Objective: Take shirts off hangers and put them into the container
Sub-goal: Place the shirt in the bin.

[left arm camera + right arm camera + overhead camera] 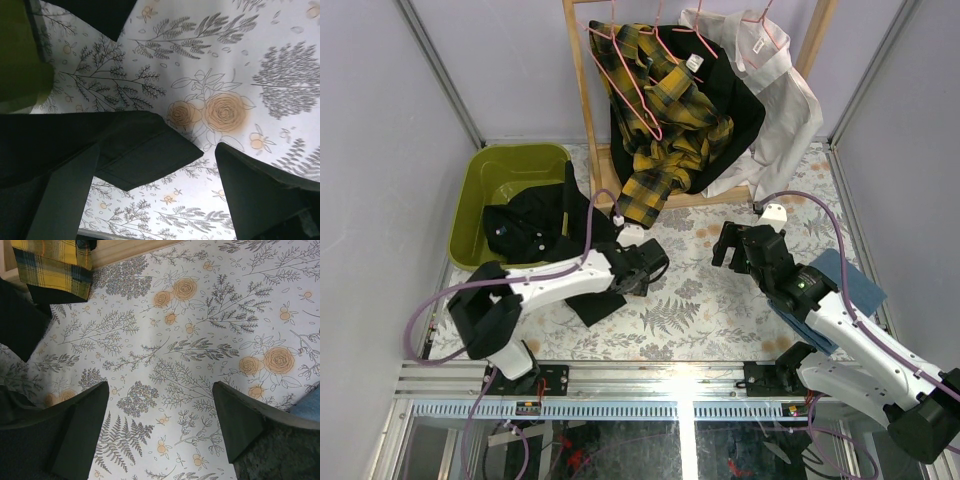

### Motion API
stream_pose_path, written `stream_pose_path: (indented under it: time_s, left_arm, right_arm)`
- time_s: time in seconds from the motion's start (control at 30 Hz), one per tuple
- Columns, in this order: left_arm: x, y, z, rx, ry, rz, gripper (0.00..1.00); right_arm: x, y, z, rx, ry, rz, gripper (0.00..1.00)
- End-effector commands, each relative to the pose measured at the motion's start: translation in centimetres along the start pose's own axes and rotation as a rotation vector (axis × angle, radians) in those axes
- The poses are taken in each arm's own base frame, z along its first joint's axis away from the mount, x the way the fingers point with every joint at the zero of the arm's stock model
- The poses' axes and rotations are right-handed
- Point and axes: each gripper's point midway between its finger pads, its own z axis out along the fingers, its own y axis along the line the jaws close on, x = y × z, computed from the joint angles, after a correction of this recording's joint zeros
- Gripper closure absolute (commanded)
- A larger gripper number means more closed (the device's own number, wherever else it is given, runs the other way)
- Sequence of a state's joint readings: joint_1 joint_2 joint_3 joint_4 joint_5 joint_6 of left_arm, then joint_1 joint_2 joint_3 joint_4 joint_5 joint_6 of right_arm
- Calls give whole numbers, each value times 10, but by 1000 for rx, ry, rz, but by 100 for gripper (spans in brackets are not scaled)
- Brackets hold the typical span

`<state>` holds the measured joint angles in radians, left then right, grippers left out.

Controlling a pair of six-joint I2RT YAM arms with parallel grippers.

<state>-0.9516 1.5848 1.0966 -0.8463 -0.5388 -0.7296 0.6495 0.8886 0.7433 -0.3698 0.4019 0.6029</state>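
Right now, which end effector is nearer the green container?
Left. Left end effector is just right of the container, by the black shirt; right end effector sits farther right.

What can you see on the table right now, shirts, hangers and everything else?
plaid shirt: one, yellow and black, hanging mid-rack
white shirt: one, white, hanging at the rack's right
rack black shirt: one, black, behind the plaid
tub black shirt: one, black, partly inside the container, spilling over its right rim
hangers: several, pink, on the rack
container: one, olive green, far left
rack: one, light wood, at the back
blue cloth: one, blue, under the right arm
table cover: one, white floral
left claw: one, black, open, empty
right claw: one, black, open, empty
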Motion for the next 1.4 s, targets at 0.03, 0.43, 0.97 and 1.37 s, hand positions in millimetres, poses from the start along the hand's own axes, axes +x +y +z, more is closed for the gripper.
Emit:
stream_pose_path:
  time_s: [0.03, 0.43, 0.97, 1.37]
  left_arm:
    - [19, -5, 24, -24, 31, 30, 0]
    - [62, 4, 52, -77, 131, 72, 38]
    - [-111, 32, -95, 58, -379, -96, 100]
    - [-156, 292, -101, -452, -485, -563, 100]
  right_arm:
    - [-24, 4, -8, -2, -72, 35, 8]
    - [-24, 1, -9, 4, -82, 36, 8]
    - [-26, -2, -11, 13, -93, 36, 8]
    - [-24, 1, -10, 2, -84, 47, 8]
